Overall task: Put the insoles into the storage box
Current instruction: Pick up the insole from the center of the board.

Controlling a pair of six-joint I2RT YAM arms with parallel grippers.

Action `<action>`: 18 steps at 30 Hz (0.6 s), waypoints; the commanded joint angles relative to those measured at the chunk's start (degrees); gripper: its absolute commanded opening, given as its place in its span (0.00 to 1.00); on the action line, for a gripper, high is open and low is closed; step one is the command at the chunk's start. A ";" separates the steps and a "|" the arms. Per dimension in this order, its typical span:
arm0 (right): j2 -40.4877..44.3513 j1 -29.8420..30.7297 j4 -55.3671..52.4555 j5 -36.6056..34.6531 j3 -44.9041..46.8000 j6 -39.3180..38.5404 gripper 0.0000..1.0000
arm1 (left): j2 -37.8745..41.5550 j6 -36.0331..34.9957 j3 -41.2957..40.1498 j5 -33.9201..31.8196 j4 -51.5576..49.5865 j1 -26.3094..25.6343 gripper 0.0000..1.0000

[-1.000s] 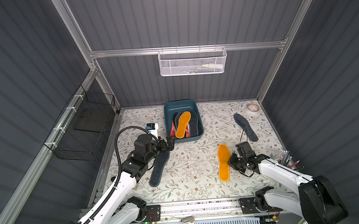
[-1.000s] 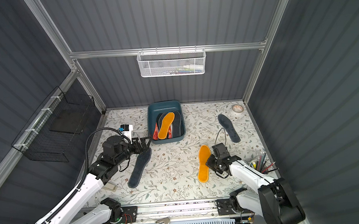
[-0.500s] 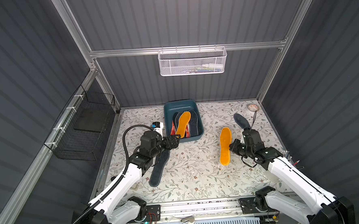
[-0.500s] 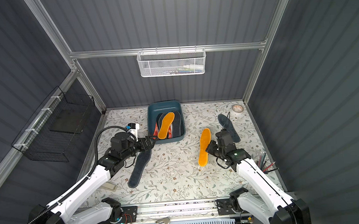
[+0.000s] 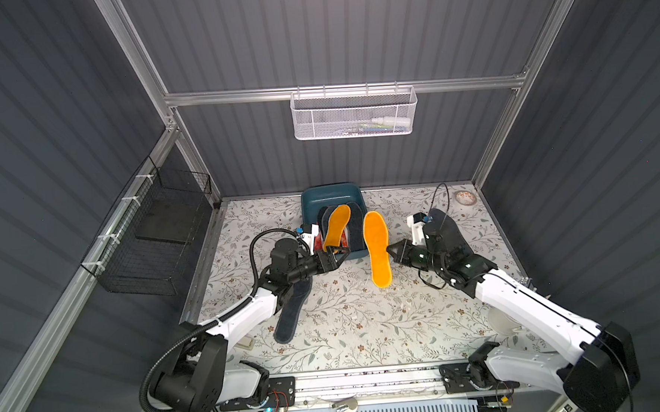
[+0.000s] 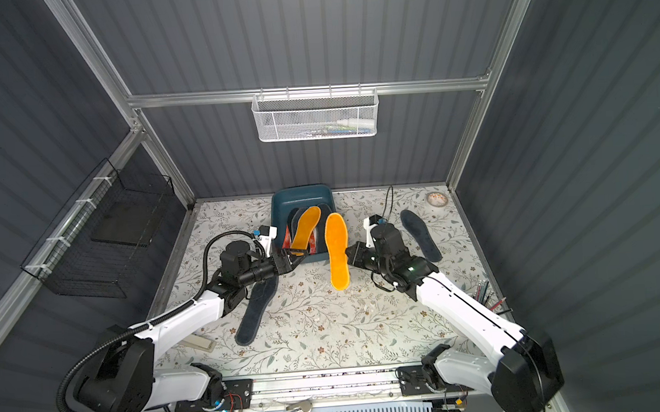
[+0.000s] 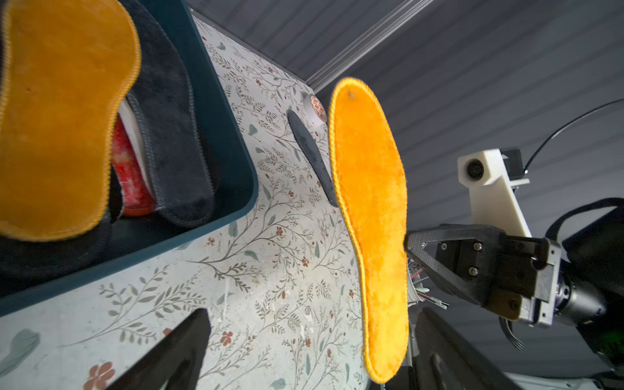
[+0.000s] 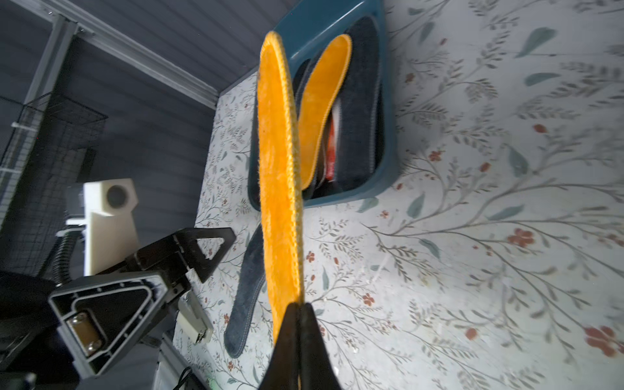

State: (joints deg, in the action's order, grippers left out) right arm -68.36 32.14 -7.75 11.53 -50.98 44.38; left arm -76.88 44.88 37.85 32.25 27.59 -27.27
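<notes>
Box: the storage box [image 5: 329,187], a shallow teal-blue plastic tray with rounded corners, stands at the far middle of the floral-patterned tabletop [image 5: 345,314].
Stowed: inside it we see a slanted pile. A flat, fuzzy orange-yellow insole [image 5: 336,226] lies on top. Beneath it are dark grey-blue insoles [image 5: 356,229] and a mottled red-orange insole [image 7: 130,175], with a white edge showing between them. We cannot tell the exact count.
In transit: a second orange-yellow insole [image 5: 377,247] hangs clear of the tabletop, just beside the box's right wall and not yet over its opening.
Right arm: the right gripper [image 5: 391,249] has its jaws pressed together on the long edge of this carried insole, about mid-length. The right wrist view [image 8: 299,309] shows this plainly.
Left arm: the left gripper [image 5: 338,255] has its jaws spread wide and holds nothing. It is poised at the near end of the box, close to the heel of the topmost stowed insole.
Outstanding: a dark grey-blue fuzzy insole [image 5: 291,313] lies on the tabletop, partly under the left arm. Another dark insole [image 6: 419,233] lies toward the right side, beyond the right arm.
Progress: we judge the task well past half. One insole is to be released into the box and two are yet to be fetched.
Caution: the pile is crowded and tilted, so we expect the incoming insole must be laid flat along the box or it may slide over the low wall.
</notes>
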 commanded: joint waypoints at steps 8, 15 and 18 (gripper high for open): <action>-5.94 4.77 11.06 6.45 -4.13 1.29 0.00 | 0.33 2.40 -0.58 3.70 6.26 0.55 0.96; -7.10 6.78 13.73 11.50 -3.24 3.11 0.00 | 0.07 2.82 -0.23 3.19 7.33 0.55 0.90; -7.15 7.23 14.88 12.15 -1.49 4.30 0.00 | 0.33 3.10 0.03 2.91 8.20 0.54 0.73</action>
State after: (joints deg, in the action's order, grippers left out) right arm -75.16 38.87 4.36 21.63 -53.52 47.22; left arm -77.12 47.68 37.78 34.59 33.67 -27.27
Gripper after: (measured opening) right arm 0.041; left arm 0.766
